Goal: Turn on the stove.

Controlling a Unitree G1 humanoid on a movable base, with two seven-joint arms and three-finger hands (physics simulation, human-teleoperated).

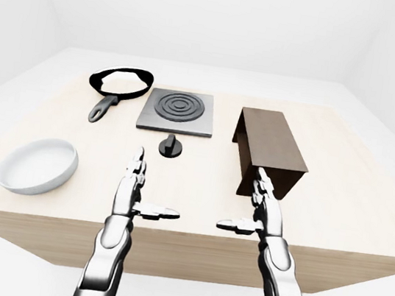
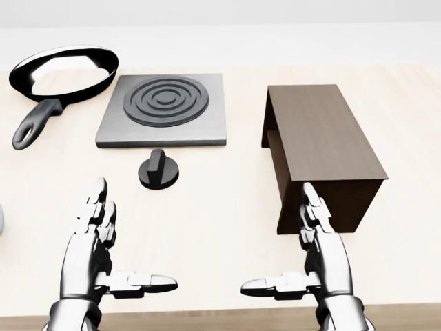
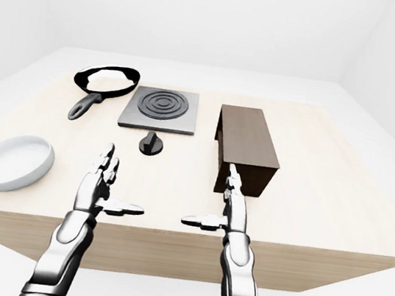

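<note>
A grey square stove plate (image 2: 164, 110) with dark concentric rings lies on the wooden table (image 2: 220, 200). Just below it in the head view sits a round black knob (image 2: 158, 169) with a raised grip bar. My left hand (image 2: 117, 258) hovers over the table's lower edge, fingers straight and thumb out, open, well below and left of the knob. My right hand (image 2: 303, 258) mirrors it on the right, open and empty, just below the dark box.
A black frying pan (image 2: 62, 72) with a white inside lies left of the stove, handle pointing down-left. A dark brown open-sided box (image 2: 320, 152) stands right of the stove. A white bowl (image 1: 37, 165) sits at the table's left.
</note>
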